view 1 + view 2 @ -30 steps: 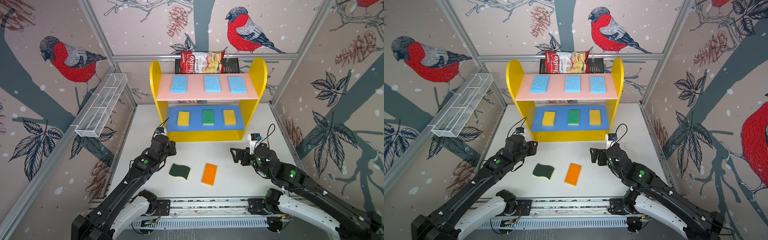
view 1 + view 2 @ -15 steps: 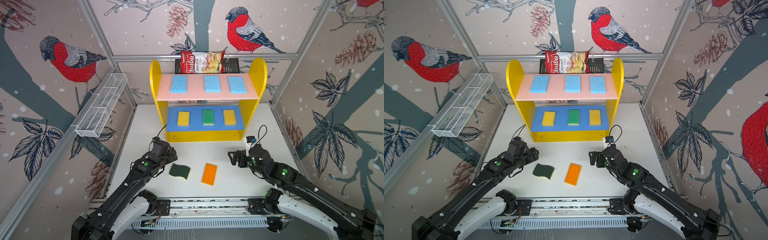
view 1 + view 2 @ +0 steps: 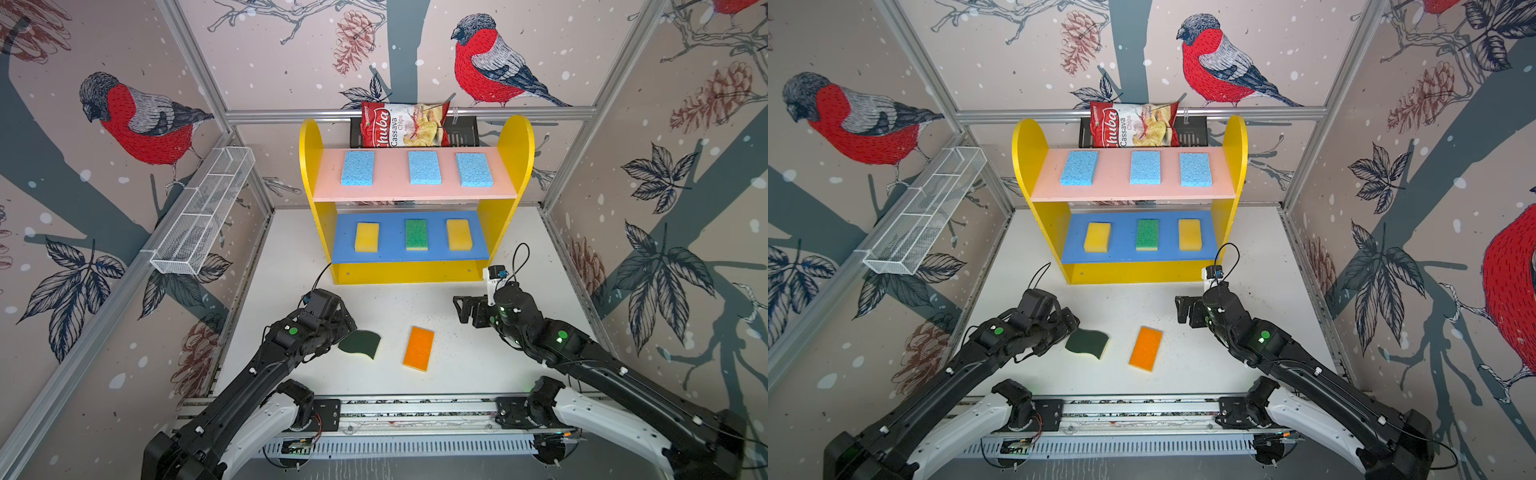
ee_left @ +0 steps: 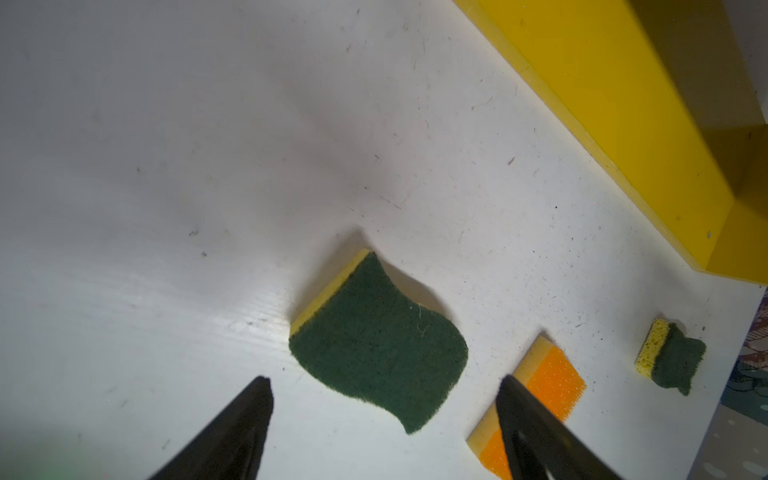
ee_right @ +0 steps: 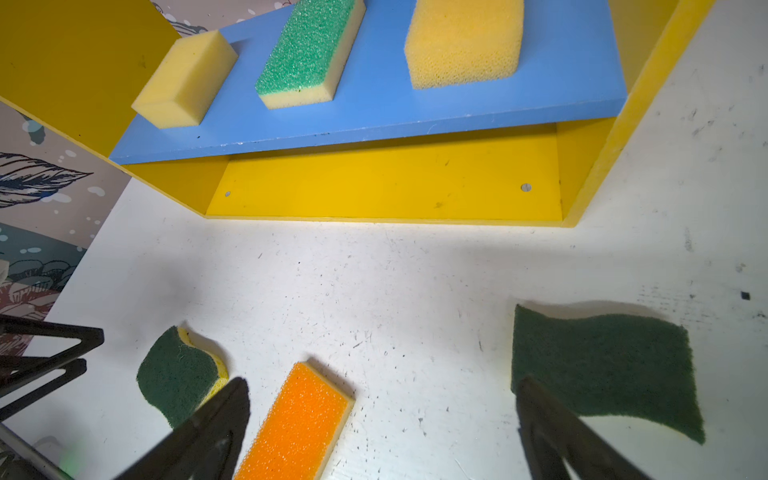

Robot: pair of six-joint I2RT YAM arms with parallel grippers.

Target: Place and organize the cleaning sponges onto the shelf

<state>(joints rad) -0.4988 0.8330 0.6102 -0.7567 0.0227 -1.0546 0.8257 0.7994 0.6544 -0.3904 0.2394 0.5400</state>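
The shelf [image 3: 515, 141] holds three light blue sponges [image 3: 424, 167] on its pink board, and two yellow [image 3: 367, 237] and a green-topped one [image 3: 416, 235] on the blue board. A wavy dark-green sponge [image 3: 360, 344] and an orange-topped sponge [image 3: 419, 348] lie on the white table in both top views. My left gripper [image 3: 347, 328] hovers open at the wavy sponge's [image 4: 374, 340] edge, fingers [image 4: 249, 415] above it without touching. My right gripper [image 3: 464, 311] is open and empty, above the table right of the orange sponge [image 5: 299, 419]. A second wavy sponge [image 5: 602, 365] lies under my right arm.
A red chips bag [image 3: 401, 124] sits in a black rack behind the shelf. A white wire basket [image 3: 203, 212] hangs on the left wall. The shelf's yellow base [image 5: 374, 187] stands bare. Metal frame posts [image 3: 569, 137] edge the cell.
My left gripper has opened and drawn back from the shelf down to the wavy sponge. My right gripper has shifted a little leftwards, still open.
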